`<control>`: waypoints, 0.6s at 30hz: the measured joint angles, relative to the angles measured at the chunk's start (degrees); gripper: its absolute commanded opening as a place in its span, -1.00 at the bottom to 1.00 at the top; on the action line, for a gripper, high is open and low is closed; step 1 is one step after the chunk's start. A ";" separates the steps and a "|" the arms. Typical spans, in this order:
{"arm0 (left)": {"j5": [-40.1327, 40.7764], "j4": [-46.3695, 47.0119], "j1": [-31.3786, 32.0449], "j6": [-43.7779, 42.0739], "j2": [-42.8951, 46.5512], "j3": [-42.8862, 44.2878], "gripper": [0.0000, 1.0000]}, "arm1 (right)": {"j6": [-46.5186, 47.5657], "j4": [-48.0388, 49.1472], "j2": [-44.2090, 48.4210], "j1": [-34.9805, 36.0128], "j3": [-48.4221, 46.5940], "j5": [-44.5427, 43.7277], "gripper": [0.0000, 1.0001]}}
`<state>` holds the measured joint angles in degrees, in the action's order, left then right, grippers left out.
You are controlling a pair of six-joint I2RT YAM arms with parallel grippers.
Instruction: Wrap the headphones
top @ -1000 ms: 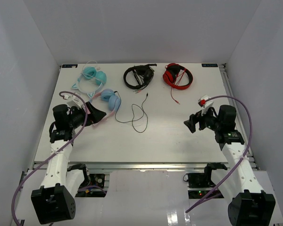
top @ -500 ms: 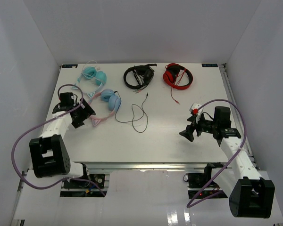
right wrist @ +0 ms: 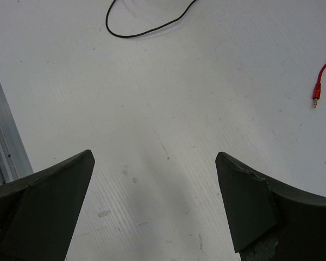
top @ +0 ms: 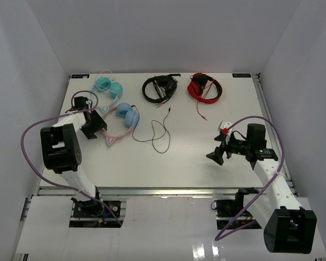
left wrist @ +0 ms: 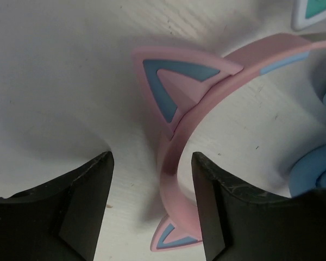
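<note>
The headphones lie at the table's left: light blue ear cups, a pink cat-ear headband and a thin black cable looping to the right. My left gripper is low over the headband. In the left wrist view the pink band runs between the two black fingers of my left gripper. It lies nearer the right finger, with a gap on the left. A blue cup shows at the right. My right gripper hangs wide open over bare table, empty.
All-turquoise cat-ear headphones lie at the back left, close behind the left gripper. Black headphones and red headphones lie at the back middle. The red cable's plug and a loop of black cable lie ahead of the right gripper.
My left arm swung out to the left and brought its gripper down over the pink headband, with the jaws narrowing. My right gripper dropped lower and nearer, and opened wider.
</note>
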<state>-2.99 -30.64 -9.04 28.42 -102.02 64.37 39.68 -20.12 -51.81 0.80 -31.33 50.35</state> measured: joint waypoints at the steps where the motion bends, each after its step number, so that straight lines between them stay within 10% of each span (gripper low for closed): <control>1: 0.28 -0.12 0.00 -0.32 -0.97 1.09 0.28 | 0.01 -0.01 0.00 0.00 0.00 0.01 1.00; 18: 5.20 4.68 3.14 -3.12 0.00 -1.69 -1.00 | 1.48 -0.99 -0.40 -1.93 0.00 0.90 1.00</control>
<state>2.21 -25.96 -5.90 25.31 -102.02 62.67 41.16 -21.11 -52.21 -1.14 -31.33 51.25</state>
